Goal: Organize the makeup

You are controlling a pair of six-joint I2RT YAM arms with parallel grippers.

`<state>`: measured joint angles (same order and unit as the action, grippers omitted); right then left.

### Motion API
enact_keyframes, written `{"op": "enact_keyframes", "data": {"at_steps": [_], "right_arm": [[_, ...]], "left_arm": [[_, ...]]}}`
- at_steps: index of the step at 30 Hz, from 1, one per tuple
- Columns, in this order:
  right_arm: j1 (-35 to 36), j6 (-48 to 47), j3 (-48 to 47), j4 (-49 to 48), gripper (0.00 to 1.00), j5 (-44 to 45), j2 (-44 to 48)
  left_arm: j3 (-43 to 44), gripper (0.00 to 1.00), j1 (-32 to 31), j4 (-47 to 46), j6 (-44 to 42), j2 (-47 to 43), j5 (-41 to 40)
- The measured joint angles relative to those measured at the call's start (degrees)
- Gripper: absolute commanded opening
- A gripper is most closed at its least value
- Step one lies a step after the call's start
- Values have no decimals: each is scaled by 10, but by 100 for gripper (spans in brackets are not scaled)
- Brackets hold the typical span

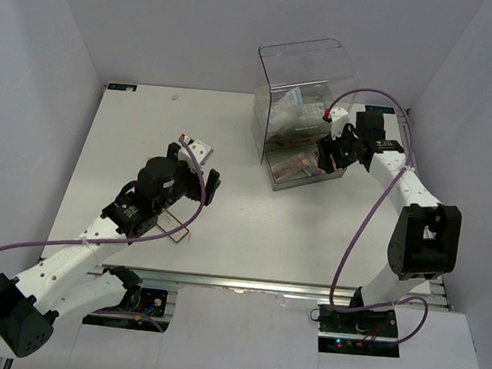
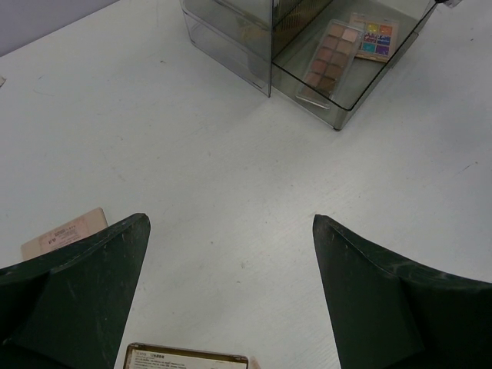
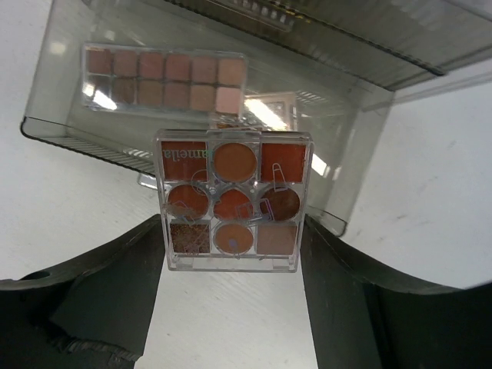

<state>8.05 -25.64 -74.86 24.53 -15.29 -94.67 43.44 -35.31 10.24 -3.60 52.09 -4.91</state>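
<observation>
- Your right claw seems to pinch the square brown palette by its side edges, mid-frame, before the open drawer.
- The palette is stiff, light, slick plastic, so keep your hold on the edges.
- Your left claw hangs spread over the tabletop.

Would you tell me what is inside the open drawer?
A brown palette and a multicoloured palette lie in the drawer; its back, under the box, is hidden.
</observation>
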Motion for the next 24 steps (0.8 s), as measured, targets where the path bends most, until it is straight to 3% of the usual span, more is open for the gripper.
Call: {"op": "enact_keyframes", "data": {"at_steps": [5, 17, 24], "right_arm": [[20, 29, -28, -22, 36, -8, -63], [18, 45, -42, -38, 69, 28, -127], [18, 45, -45, -38, 73, 46, -127]], "left_arm": [[0, 98, 0, 0, 0, 0, -1], [0, 98, 0, 0, 0, 0, -2], [0, 98, 0, 0, 0, 0, -2]]}}
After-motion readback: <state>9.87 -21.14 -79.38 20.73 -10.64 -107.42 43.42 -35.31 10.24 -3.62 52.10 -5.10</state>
